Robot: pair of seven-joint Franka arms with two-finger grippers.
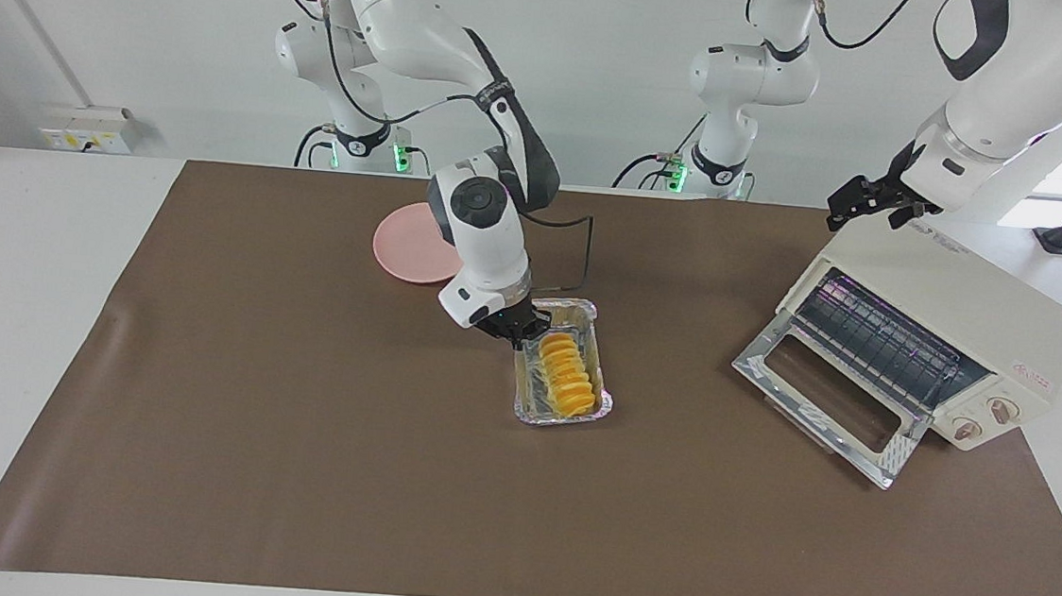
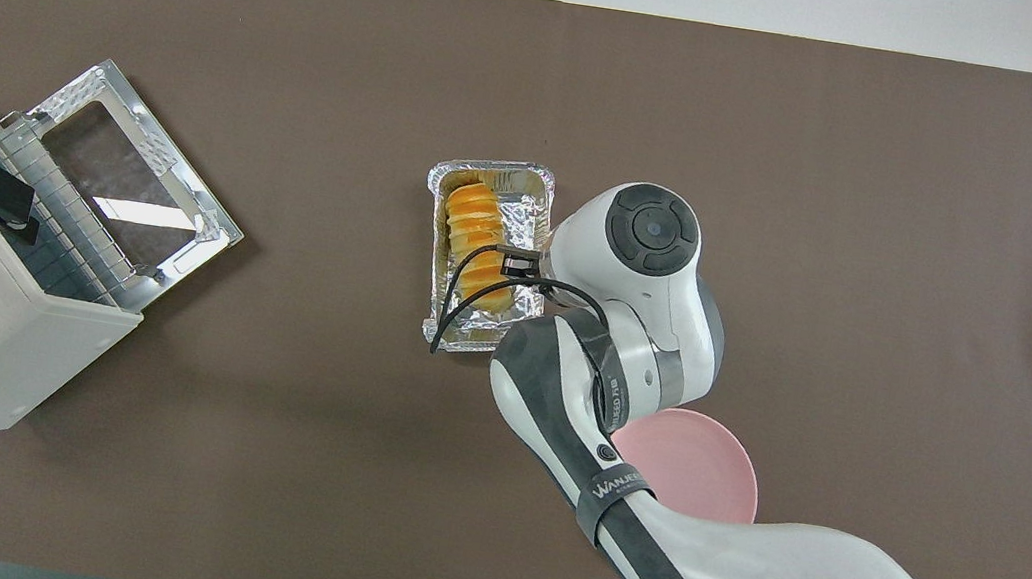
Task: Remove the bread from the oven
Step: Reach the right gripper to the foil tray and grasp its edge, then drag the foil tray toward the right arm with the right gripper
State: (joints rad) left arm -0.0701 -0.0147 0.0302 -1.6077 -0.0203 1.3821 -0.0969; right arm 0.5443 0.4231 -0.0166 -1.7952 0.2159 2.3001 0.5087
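Bread (image 1: pixel 567 374) yellow-orange, ridged; plate (image 1: pixel 407 243) pink; oven (image 1: pixel 966 304) prob. cream.

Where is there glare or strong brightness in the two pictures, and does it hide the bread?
Facing view: bright window light washes out the corner above the oven. Overhead view: a white reflection sits on the oven door's glass, and the foil tray shines. The bread stays clearly visible in both views.

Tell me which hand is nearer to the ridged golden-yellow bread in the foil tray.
Right. The right hand is down beside the bread, at the long side rim of the rectangular silver foil tray. The left hand is up over the cream-white toaster oven at the left arm's end of the table.
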